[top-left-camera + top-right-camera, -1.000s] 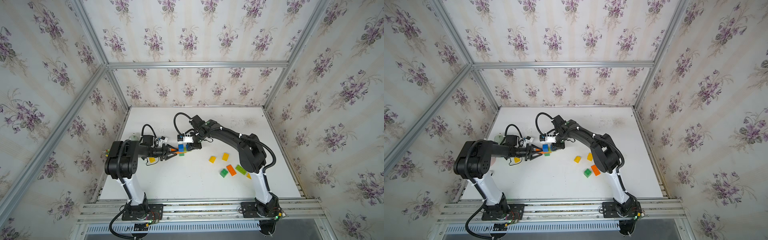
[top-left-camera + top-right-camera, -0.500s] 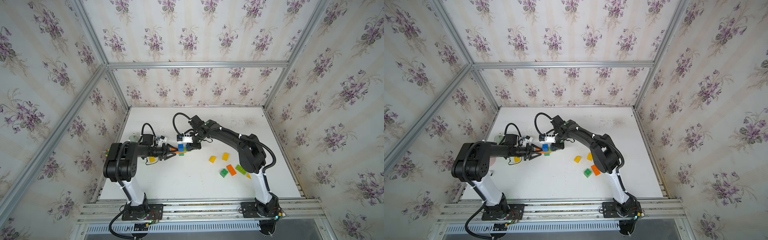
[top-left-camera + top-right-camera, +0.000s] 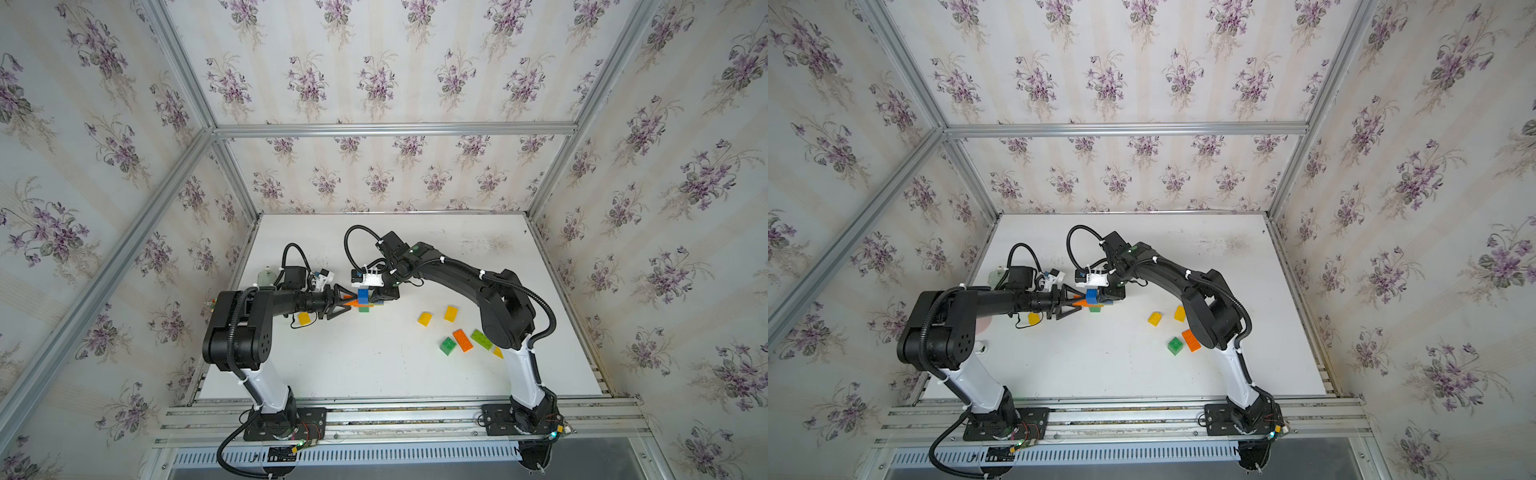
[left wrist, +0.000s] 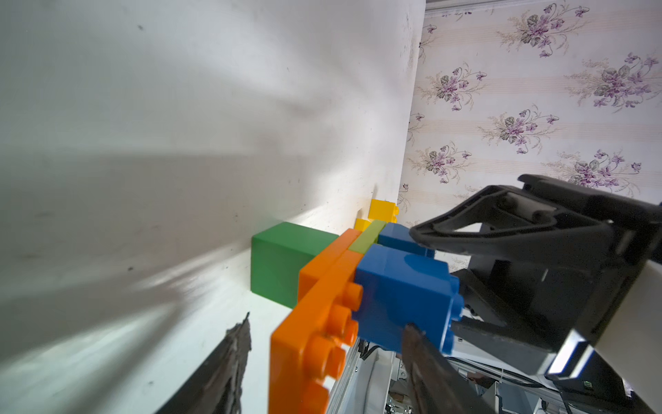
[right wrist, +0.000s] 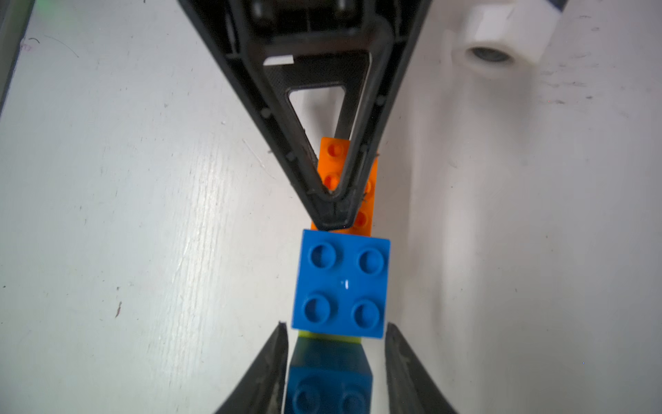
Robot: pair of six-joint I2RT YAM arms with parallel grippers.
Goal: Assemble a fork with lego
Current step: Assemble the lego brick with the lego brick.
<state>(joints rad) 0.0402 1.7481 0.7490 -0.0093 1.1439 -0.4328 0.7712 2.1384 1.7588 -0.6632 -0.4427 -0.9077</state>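
The lego assembly (image 3: 363, 300) stands mid-table: a green brick (image 4: 279, 261) at the bottom, orange plates (image 4: 322, 322) and a lime plate (image 4: 369, 238) across it, and two blue bricks (image 5: 342, 283) on top. My left gripper (image 3: 347, 300) is open around the orange end (image 5: 361, 200), with a gap on each side in the left wrist view (image 4: 327, 324). My right gripper (image 3: 376, 297) comes from the opposite side. It is open, its fingers (image 5: 283, 344) flanking the blue and lime end, and a slit shows beside the bricks.
Loose lego lies to the right: two yellow bricks (image 3: 424, 318) (image 3: 451, 313), a green (image 3: 447, 345), an orange (image 3: 462, 340) and a lime (image 3: 481, 339) beside the right arm's base link. Another yellow brick (image 3: 304, 318) sits under the left forearm. Walls close three sides.
Both pairs of jaws have spread apart and let go of the assembly. The arms and the assembly have hardly moved.
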